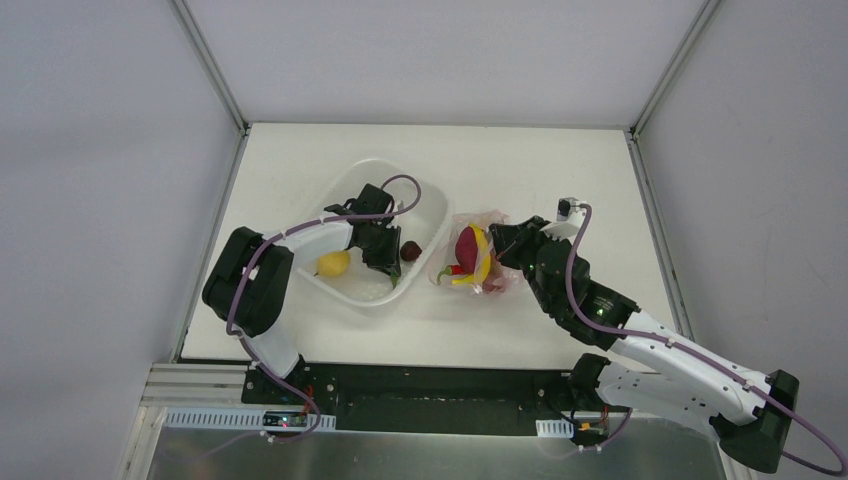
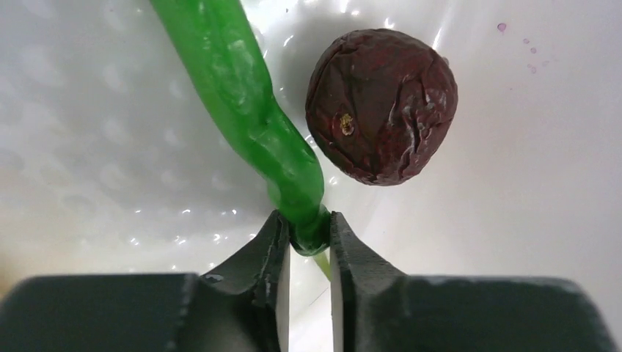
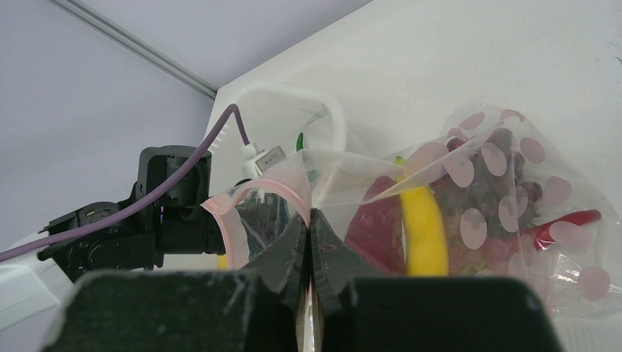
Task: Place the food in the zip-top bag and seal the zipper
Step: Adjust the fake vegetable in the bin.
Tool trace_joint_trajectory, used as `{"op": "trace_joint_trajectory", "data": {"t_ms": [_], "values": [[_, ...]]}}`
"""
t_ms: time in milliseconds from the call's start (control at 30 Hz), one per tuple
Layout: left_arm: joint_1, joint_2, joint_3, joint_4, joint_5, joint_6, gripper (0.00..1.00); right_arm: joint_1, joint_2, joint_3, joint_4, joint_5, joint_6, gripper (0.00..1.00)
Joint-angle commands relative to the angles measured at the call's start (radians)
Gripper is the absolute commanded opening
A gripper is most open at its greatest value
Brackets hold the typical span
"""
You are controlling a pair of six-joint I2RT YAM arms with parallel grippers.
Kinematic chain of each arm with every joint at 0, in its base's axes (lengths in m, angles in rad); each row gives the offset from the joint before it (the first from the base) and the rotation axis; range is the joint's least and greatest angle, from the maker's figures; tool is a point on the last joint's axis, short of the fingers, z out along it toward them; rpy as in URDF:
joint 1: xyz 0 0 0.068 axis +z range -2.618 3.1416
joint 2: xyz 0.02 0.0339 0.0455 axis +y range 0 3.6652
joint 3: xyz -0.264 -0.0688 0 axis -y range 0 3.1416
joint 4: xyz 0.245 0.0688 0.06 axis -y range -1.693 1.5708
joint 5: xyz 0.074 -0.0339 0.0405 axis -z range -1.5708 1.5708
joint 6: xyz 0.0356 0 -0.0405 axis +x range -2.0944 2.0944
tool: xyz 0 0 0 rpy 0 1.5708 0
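Surface: one cream-white table, closed in by pale grey wall panels, with metal posts at the far corners. Arms: two. One white translucent tub stands on the table, and all places below are given from it. The tub holds three foods: one round yellow fruit in its near-left part, one dark red wrinkled round fruit toward its right wall, and one green chili just beside that fruit. The left gripper is inside the tub, its jaws closed on the chili's stem end. Just right of the tub lies one zip-top bag, clear with pink dots. It holds one yellow banana, one red chili, one dark grape bunch and one red piece of unclear kind. One zipper, a pink strip, runs along the bag's mouth. The right gripper, on the bag's side away from the tub, is clamped on the mouth edge.
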Motion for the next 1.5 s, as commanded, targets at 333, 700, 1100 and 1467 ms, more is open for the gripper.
{"op": "trace_joint_trajectory", "data": {"t_ms": [333, 700, 1100, 1467], "values": [[-0.007, -0.259, 0.022, -0.058, -0.125, 0.021, 0.0, -0.008, -0.031, 0.036, -0.001, 0.028, 0.005, 0.04], [-0.007, -0.447, 0.028, -0.074, -0.228, 0.034, 0.0, -0.008, -0.014, 0.035, 0.0, 0.015, 0.015, 0.04], [-0.004, -0.258, 0.06, -0.089, -0.215, 0.031, 0.17, -0.006, 0.004, 0.033, 0.013, 0.0, 0.021, 0.04], [-0.001, -0.323, 0.081, -0.169, -0.298, 0.055, 0.86, -0.007, -0.018, -0.013, 0.053, -0.098, -0.108, 0.01]]}}
